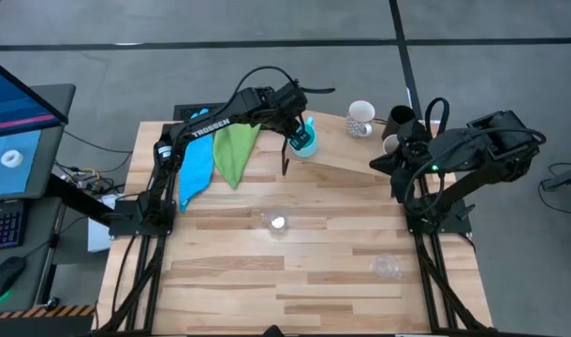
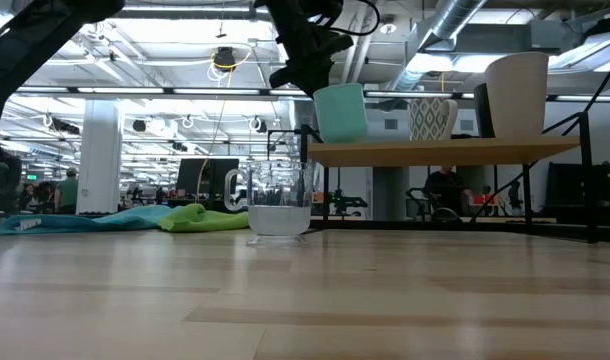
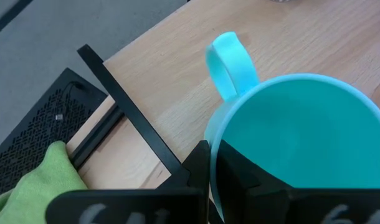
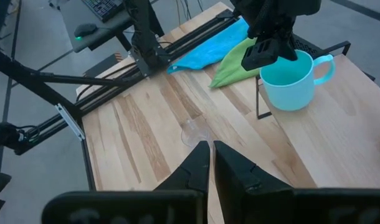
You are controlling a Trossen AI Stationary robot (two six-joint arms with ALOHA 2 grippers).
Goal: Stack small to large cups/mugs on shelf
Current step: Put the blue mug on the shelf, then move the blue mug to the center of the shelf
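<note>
Overhead, the left tool (image 1: pixel 300 138) grips the cyan mug (image 1: pixel 307 142) by its rim at the shelf's (image 1: pixel 346 157) left end; the right tool (image 1: pixel 387 161) waits, fingers together, at the other end. From surface level, the mug (image 2: pixel 341 112) sits on the shelf (image 2: pixel 440 152), a clear cup (image 2: pixel 279 205) in front. The left wrist camera shows one finger inside the rim (image 3: pixel 258 186).

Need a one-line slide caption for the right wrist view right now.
Left tool grips the rim of the cyan mug on the shelf; a clear cup waits on the table.
</note>
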